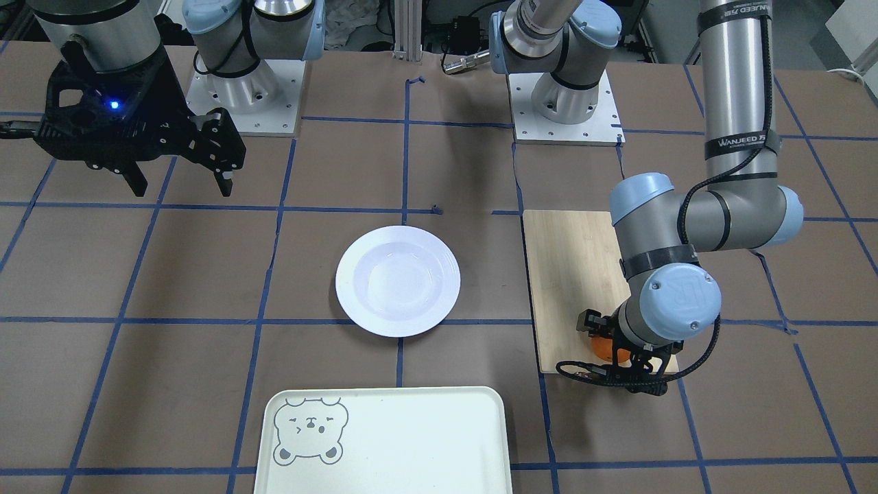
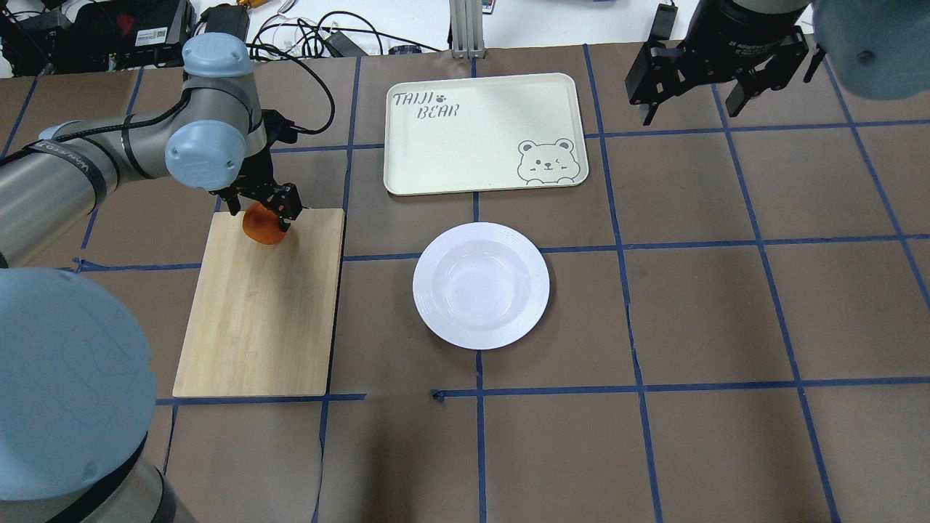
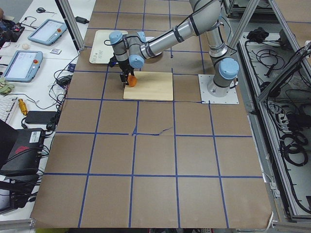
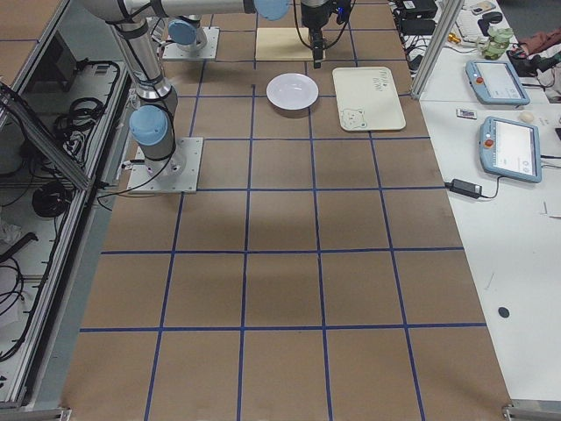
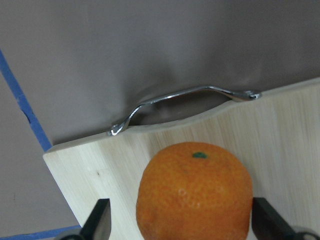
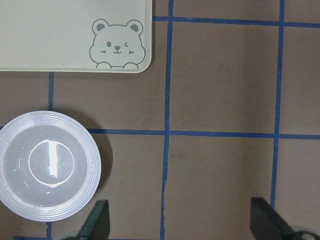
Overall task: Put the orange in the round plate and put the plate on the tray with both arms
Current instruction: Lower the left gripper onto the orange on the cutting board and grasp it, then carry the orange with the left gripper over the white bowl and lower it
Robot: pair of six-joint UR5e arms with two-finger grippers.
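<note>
Orange [image 5: 194,192] sits on the bamboo board [image 5: 280,130], straddled by your left gripper's [image 5: 183,222] parted fingers, so centre them and squeeze gently (round skin may roll) before lifting right toward the round plate [image 2: 481,285]; your right gripper [image 1: 184,182] hangs spread apart.

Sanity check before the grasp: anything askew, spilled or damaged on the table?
Nothing stands out. The orange sits intact on the cutting board, between the fingers of the open left gripper. The round plate is empty and level, and the tray lies flat and bare.
</note>
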